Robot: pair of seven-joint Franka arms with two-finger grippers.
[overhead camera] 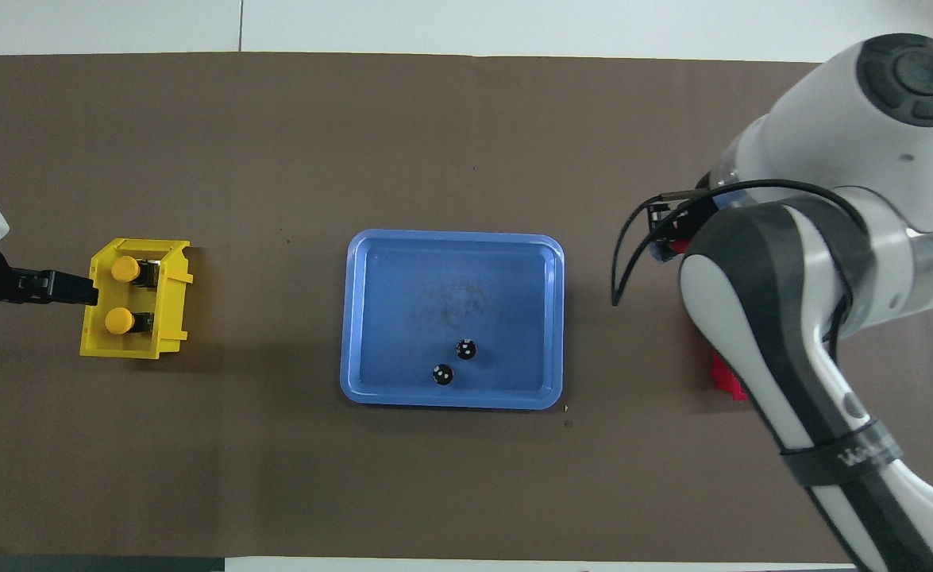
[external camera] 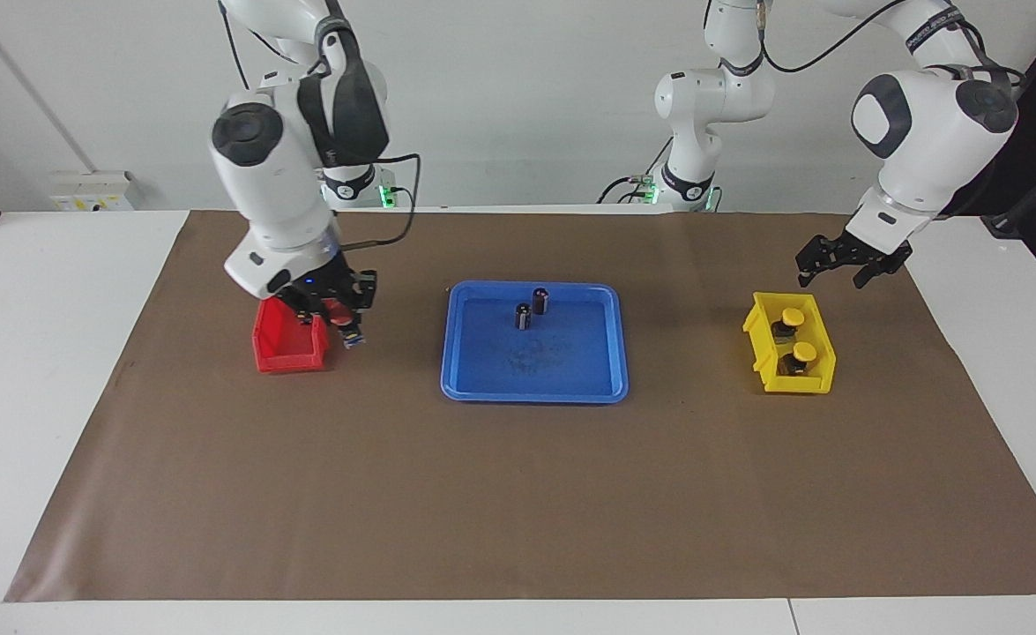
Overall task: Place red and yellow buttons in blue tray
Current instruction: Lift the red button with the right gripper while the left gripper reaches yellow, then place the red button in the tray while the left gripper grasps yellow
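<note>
- The right gripper (external camera: pixel 347 324), clamped on a red button (external camera: pixel 339 318), hung over the edge of the red bin (external camera: pixel 286 345) toward the blue tray (external camera: pixel 534 386).
- The left gripper (external camera: pixel 837 266), fingers spread wide, hung just above the yellow bin (external camera: pixel 773 375) holding two yellow buttons (external camera: pixel 793 317).
- Two dark cylinders (external camera: pixel 524 316) stood in the tray.

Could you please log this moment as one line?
right pincer: shut on red button, beside red bin | left pincer: open over yellow bin | blue tray: no buttons
</note>
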